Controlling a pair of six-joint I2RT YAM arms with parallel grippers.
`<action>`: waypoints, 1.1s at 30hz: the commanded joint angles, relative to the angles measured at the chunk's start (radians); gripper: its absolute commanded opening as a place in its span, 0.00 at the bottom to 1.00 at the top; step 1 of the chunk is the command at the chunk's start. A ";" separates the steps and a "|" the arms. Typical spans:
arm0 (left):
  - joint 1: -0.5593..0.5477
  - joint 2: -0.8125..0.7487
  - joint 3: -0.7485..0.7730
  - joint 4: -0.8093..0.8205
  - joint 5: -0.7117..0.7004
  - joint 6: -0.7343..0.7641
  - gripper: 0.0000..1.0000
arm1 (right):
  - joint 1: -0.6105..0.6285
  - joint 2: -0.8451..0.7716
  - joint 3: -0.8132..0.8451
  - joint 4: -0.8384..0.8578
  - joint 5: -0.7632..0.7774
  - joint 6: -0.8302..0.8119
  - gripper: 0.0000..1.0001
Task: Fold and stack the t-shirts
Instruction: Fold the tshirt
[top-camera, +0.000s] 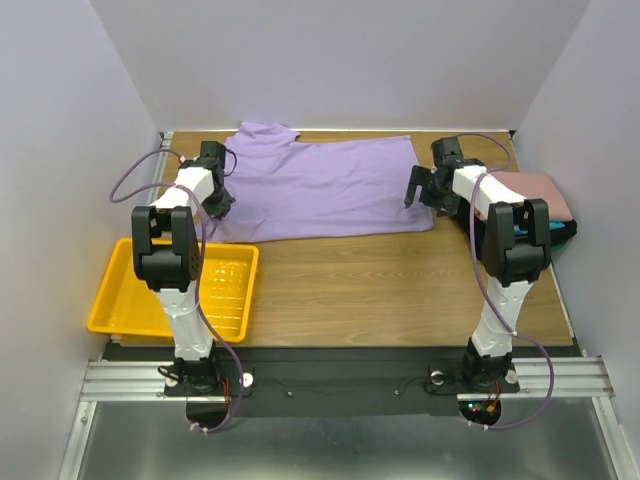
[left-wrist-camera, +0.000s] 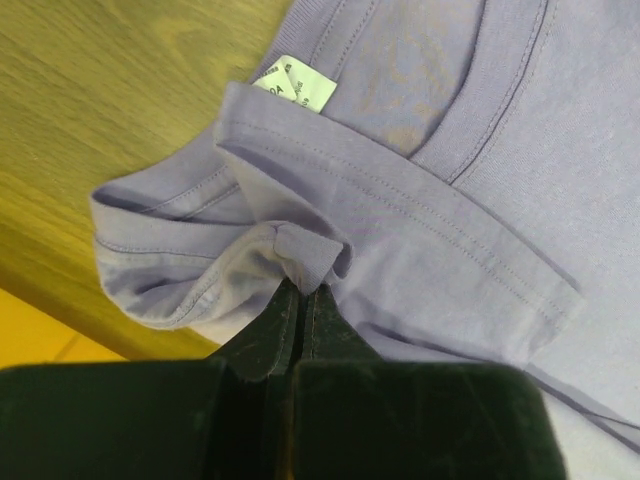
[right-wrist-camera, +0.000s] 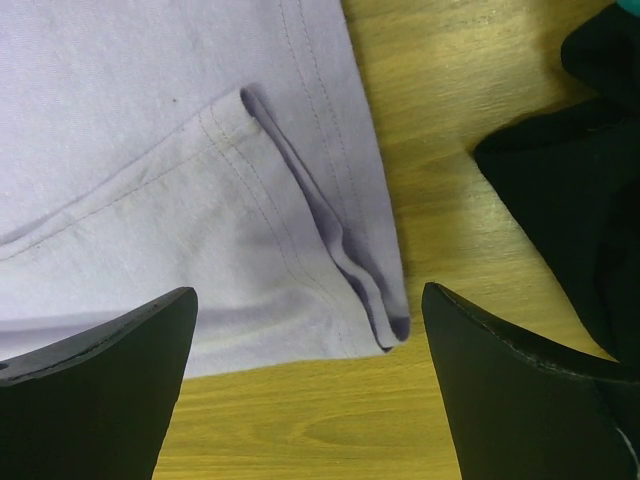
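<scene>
A lavender t-shirt lies spread across the back of the table. My left gripper is shut on a fold of its cloth near the sleeve and collar; a white label shows by the neckline. My right gripper is open, its fingers straddling the shirt's hem corner just above the wood, holding nothing. A stack of folded shirts sits at the far right, a dusty-pink one on top, teal and black beneath; the black cloth shows in the right wrist view.
A yellow plastic tray sits at the near left of the table. White walls close in the back and both sides. Bare wood lies between the shirt and the arm bases.
</scene>
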 joint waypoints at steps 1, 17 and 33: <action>-0.007 0.003 0.013 -0.040 -0.002 -0.020 0.00 | -0.003 -0.019 -0.002 0.039 -0.011 -0.013 1.00; -0.010 0.004 0.110 -0.301 0.028 0.044 0.60 | -0.001 -0.015 -0.010 0.038 0.036 -0.030 1.00; 0.023 0.202 0.463 -0.258 0.024 0.007 0.80 | -0.001 -0.021 -0.018 0.039 0.001 -0.027 1.00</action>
